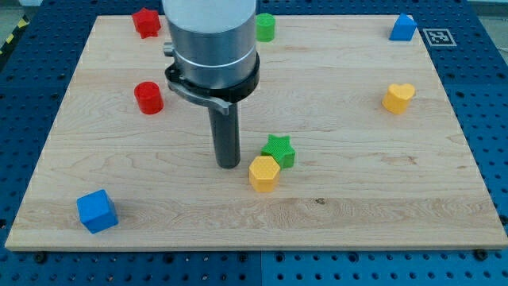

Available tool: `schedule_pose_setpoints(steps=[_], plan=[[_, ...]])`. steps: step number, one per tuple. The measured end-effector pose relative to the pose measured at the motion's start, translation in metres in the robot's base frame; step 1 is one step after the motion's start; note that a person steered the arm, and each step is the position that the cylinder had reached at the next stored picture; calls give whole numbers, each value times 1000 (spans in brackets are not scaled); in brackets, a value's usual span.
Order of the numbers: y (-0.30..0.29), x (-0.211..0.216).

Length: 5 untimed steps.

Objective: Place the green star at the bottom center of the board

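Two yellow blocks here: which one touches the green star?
The yellow hexagon, sitting against the green star on its lower-left side, just right of my tip. The yellow heart stands alone near the view's right edge.

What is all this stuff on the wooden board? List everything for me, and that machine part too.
green star: 1, green, just below the board's middle, touching the yellow block
yellow block: 1, yellow, six-sided, at the star's lower left
yellow heart: 1, yellow, at the view's right
green round block: 1, green, top edge, partly behind the arm
red round block: 1, red, left of the arm
red block: 1, red, star-like, top left
blue cube: 1, blue, bottom left
blue block: 1, blue, top right
board: 1, pale wood, on a blue table
my tip: 1, dark rod, left of the star and yellow block, apart from both
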<state>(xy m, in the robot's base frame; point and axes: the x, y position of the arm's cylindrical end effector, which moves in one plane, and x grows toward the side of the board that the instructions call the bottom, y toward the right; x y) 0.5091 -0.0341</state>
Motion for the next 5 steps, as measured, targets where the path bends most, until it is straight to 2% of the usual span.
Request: schedule_pose_setpoints(steps=[1, 3, 5], plan=[[28, -14], [89, -14], [102, -4]])
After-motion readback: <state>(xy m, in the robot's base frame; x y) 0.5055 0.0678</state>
